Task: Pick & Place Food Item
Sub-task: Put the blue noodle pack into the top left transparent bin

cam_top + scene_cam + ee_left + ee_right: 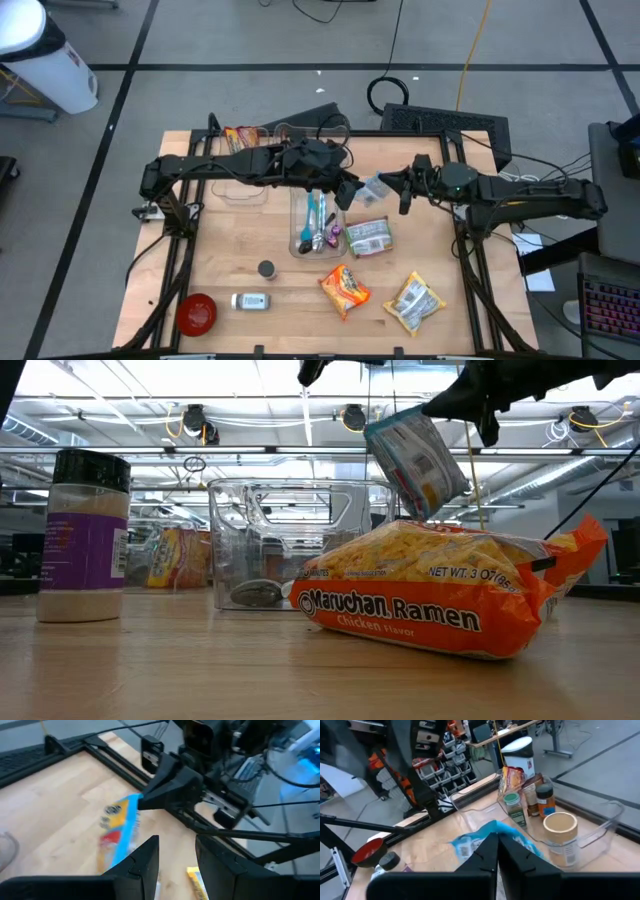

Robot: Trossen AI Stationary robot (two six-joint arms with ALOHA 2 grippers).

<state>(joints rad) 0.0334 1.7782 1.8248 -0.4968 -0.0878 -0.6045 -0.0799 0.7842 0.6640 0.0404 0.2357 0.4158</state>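
Note:
My right gripper is shut on a small blue-and-white food packet, which hangs above the table's middle and shows in the low view as the packet. My left gripper hovers just left of it, above a clear bin. Its fingers stand open with nothing between them. An orange ramen pack lies flat near the front edge, with a silver packet and another packet close by. My right gripper pinches the packet's upper edge between its two shut fingers. The fingers come level from the table's right side. The packet hangs tilted below the fingertips, lifted clear of the table and of the ramen pack.
The clear bin holds kitchen utensils. A second clear bin with spice jars stands at the far left. A spice bottle, a dark cap and a red bowl sit near the front left. Bare wood lies at the right.

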